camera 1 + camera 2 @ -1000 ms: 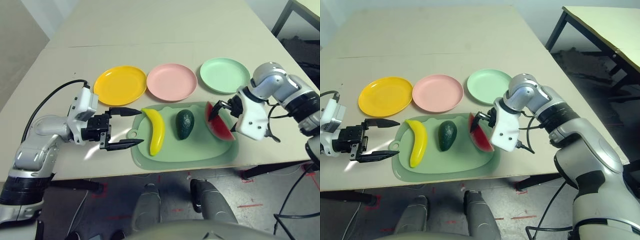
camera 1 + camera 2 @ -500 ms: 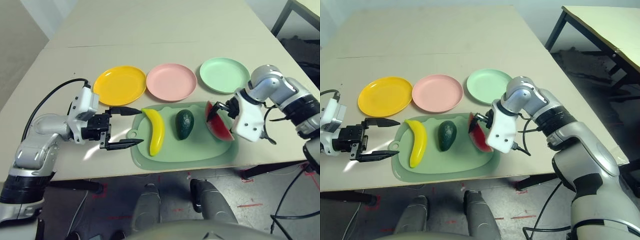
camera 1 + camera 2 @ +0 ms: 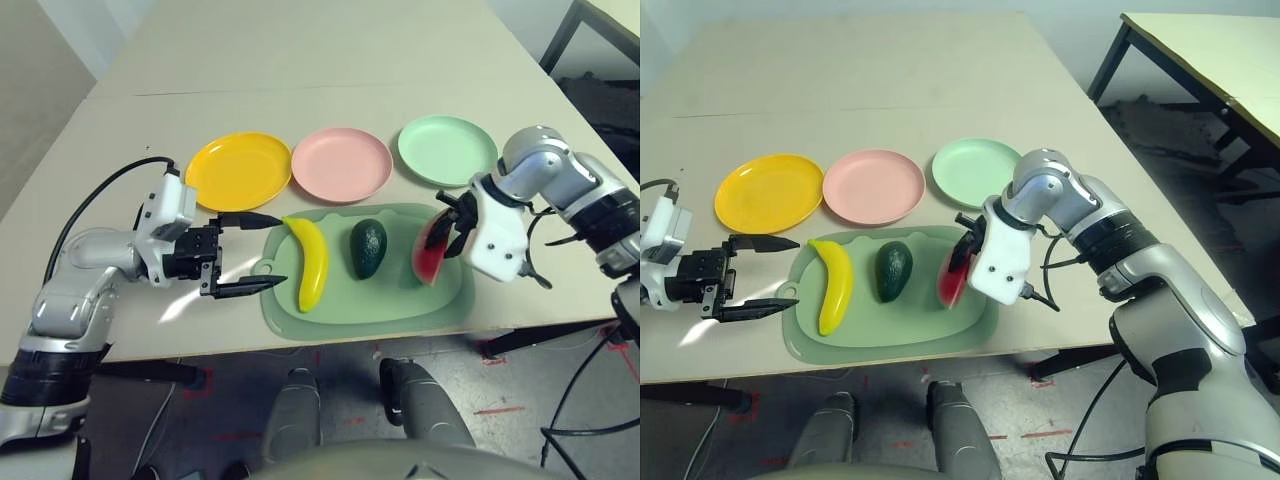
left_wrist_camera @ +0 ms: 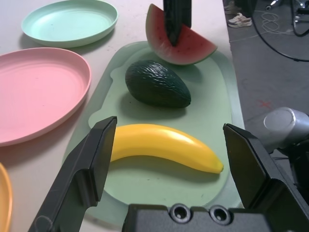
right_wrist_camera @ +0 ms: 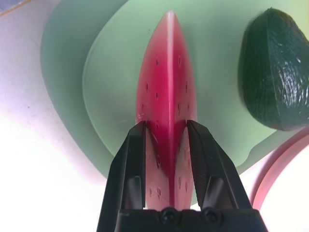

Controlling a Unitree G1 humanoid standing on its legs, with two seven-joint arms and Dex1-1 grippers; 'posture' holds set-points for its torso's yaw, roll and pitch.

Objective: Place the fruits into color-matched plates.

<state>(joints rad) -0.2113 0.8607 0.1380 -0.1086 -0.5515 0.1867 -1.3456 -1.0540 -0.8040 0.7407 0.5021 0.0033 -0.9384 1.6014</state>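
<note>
The right gripper (image 5: 166,145) clenched the watermelon (image 5: 166,96) on the mat (image 3: 370,300) for lifting (left gripper (image 3: 250,252) idle, spread wide).

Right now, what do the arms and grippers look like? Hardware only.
Both forearms are silver-grey metal with black bands near the elbow. Each wrist carries a white housing. The left gripper and right gripper each have two black, tapering fingers on a black base showing screw heads. A black cable loops from the left arm's housing; thin black cables hang by the right wrist.
</note>
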